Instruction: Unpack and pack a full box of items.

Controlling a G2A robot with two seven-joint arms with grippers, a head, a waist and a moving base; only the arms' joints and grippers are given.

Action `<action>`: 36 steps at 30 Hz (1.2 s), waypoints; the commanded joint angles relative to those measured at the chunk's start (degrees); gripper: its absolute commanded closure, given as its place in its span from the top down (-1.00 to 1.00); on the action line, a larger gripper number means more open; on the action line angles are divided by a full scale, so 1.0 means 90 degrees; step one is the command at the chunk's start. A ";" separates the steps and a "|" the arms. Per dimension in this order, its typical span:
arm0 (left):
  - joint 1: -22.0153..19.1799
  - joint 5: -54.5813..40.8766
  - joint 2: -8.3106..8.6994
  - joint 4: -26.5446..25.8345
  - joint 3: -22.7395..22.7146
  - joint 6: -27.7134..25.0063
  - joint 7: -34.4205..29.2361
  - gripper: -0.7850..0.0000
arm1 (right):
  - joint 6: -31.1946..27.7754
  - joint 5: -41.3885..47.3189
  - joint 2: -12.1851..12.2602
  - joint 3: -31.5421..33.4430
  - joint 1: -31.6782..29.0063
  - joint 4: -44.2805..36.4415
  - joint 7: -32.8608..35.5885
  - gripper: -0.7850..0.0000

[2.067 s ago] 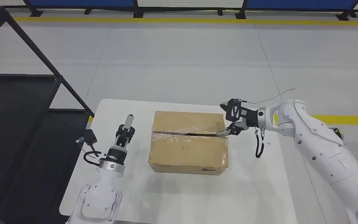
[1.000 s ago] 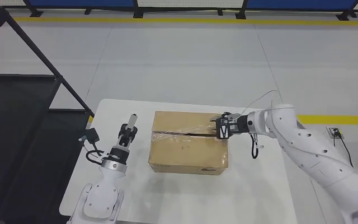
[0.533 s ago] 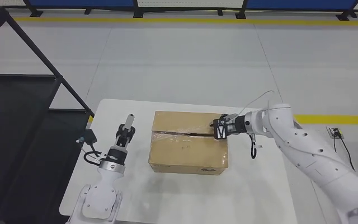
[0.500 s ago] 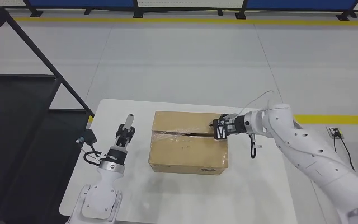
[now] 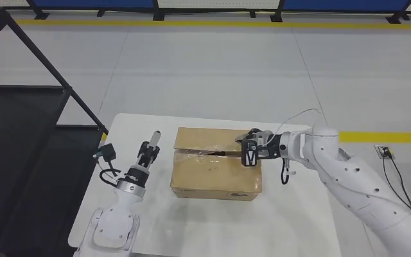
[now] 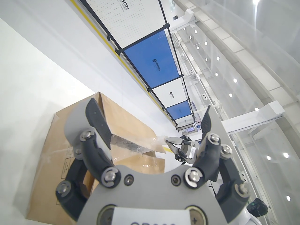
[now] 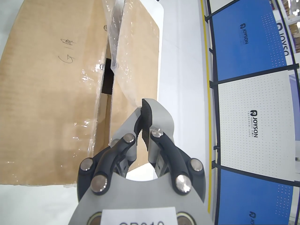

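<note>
Box [image 5: 215, 172] on table [image 5: 289, 212], seam part open. Right gripper [image 7: 142, 108] jaws pinched on tape [image 7: 114, 22] end. Left gripper [image 5: 149, 151] jaws wide apart, beside box. Tape may rip or slip; unheld box may slide.

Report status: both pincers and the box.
Right pincer shut on clear plastic tape strip. Left pincer open, beside the brown cardboard box, apart from it. Seam parted a crack; tape partly lifted off it.

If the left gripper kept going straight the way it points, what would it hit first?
Probably nothing near; tilted upward, the open left gripper points past the cardboard box, toward the far fence panels.
</note>
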 commanded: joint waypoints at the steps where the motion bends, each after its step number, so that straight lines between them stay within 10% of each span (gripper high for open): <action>1: -0.0041 0.0019 0.0011 0.0030 0.0018 0.0056 -0.0203 1.00 | 0.0088 0.0020 0.0040 0.0131 -0.0151 -0.0231 0.0193 -1.00; 36: -0.1628 -0.0597 0.0078 0.1360 0.0576 0.0129 -0.2354 1.00 | 0.0942 0.0097 0.0099 0.1131 -0.1485 -0.2398 0.1605 -1.00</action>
